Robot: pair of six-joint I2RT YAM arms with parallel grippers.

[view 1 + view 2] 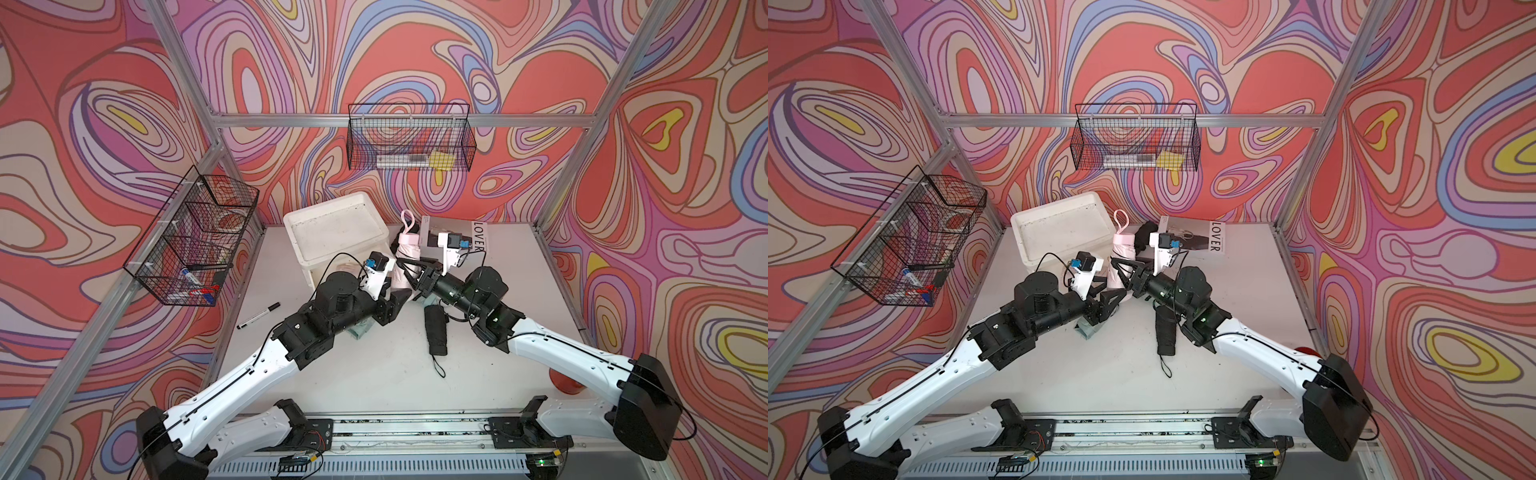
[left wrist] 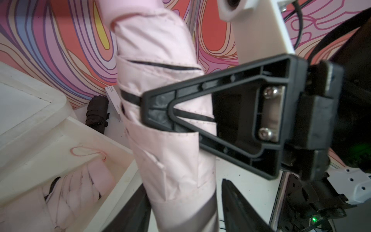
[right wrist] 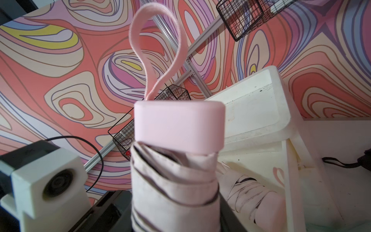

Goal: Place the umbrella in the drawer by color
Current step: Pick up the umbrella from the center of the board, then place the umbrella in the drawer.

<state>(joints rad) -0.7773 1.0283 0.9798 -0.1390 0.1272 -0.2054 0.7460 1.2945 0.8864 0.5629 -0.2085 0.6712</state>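
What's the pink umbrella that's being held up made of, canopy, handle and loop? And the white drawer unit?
Canopy of the pink umbrella: thin matte fabric, going by the stitched seams and creased folds. Its handle: smooth moulded plastic, probably, with a satin sheen. Its loop: ribbed woven webbing. The white drawer unit: apparently plastic, milky, scuffed and speckled with dirt.

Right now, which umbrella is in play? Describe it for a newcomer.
Find the white drawer unit at the back of the table. Beside it, the right gripper holds a folded pink umbrella upright, loop on top. The nearest black umbrella lies flat on the table; the other pink one lies in the drawer.
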